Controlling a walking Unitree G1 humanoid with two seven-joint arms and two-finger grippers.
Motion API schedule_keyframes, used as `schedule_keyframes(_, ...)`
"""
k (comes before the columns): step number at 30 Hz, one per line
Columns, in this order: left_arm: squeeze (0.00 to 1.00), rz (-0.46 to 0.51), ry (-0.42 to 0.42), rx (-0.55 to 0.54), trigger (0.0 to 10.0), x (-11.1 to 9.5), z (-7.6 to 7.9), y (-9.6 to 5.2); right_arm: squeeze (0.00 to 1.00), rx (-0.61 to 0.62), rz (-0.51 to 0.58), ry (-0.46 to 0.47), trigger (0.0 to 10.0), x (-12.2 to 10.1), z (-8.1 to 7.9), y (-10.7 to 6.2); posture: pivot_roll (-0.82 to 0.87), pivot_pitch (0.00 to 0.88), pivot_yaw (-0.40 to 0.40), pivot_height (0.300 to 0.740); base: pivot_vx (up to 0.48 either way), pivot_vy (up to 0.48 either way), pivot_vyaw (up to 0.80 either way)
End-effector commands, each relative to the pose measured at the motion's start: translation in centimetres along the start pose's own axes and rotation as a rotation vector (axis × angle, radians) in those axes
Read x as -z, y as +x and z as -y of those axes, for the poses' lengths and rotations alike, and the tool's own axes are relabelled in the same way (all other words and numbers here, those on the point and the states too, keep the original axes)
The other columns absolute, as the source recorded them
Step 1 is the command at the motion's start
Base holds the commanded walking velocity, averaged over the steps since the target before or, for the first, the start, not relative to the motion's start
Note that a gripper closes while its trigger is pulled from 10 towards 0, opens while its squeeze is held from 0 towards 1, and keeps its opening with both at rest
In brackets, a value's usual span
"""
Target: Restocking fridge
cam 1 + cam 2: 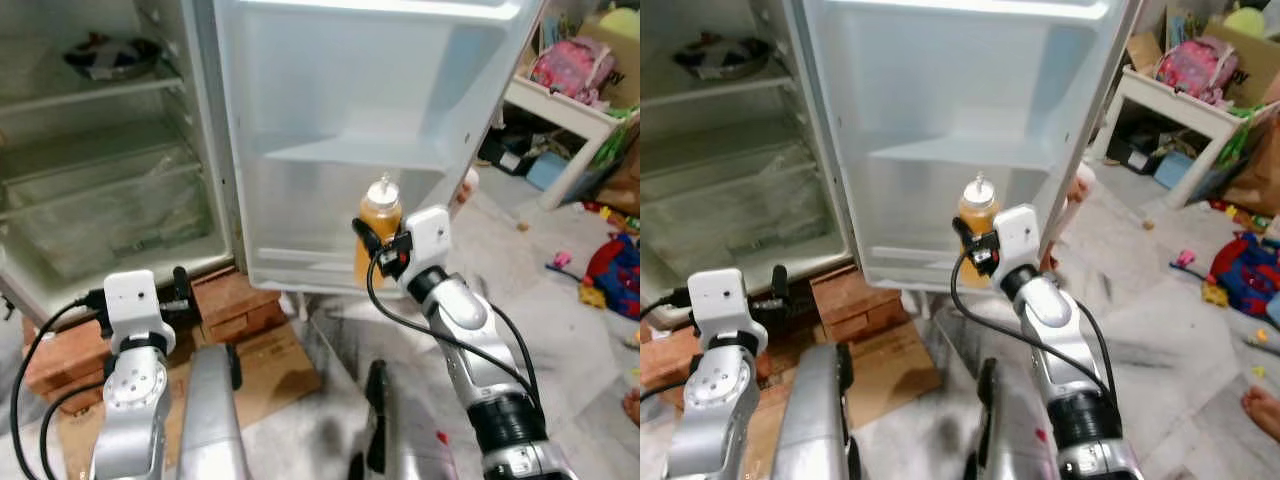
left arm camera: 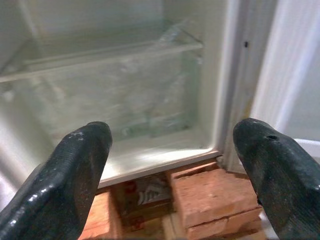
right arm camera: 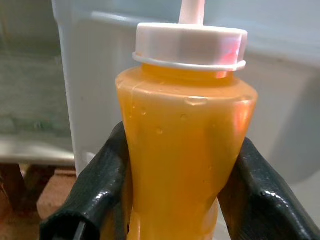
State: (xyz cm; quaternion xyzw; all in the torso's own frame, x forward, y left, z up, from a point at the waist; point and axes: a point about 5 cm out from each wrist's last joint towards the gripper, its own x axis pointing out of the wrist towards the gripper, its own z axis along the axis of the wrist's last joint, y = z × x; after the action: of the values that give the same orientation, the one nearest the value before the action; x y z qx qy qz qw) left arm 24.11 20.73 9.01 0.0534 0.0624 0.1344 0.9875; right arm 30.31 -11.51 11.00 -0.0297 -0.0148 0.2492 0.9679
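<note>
At the open fridge door (image 1: 340,120): my right gripper (image 1: 378,250) clamps the orange sauce bottle (image 1: 378,235) upright.
Bottle not shelved yet; left gripper (image 2: 170,165) open, idle.

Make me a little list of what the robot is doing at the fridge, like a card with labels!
holding: right gripper shut on the orange sauce bottle
bottle: upright, white cap, at the open fridge door
other hand: left gripper open, low before the fridge shelves
under fridge: red bricks
on top shelf: a dark dish
</note>
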Motion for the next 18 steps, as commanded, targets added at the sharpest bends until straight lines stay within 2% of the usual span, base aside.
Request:
schedule_keyframes(1, 0.00, 0.024, 0.003, 0.017, 10.0, -0.7, 0.6, 0.2, 0.00, -0.013, 0.029, -0.038, 10.0, -0.7, 0.2, 0.3, 0.06, 0.032, -0.084, 0.502, 0.300, 0.000, 0.00)
schedule_keyframes(10, 0.00, 0.024, 0.002, 0.026, 10.0, -0.8, 0.7, 0.3, 0.00, -0.069, 0.045, -0.096, 10.0, -0.8, -0.4, 1.1, 0.07, 0.049, -0.081, 0.502, 0.338, 0.000, 0.00)
schedule_keyframes(12, 0.00, 0.027, -0.021, 0.025, 10.0, -0.8, 0.7, 0.3, 0.00, -0.076, 0.046, -0.132, 10.0, -0.7, -0.4, 1.8, 0.07, 0.057, -0.084, 0.502, 0.000, 0.000, 0.00)
schedule_keyframes(18, 0.00, 0.025, -0.021, 0.018, 10.0, -0.9, 0.7, 0.0, 0.00, -0.050, 0.034, -0.127, 10.0, -0.5, 0.1, 2.5, 0.09, 0.068, -0.092, 0.502, 0.000, 0.000, 0.00)
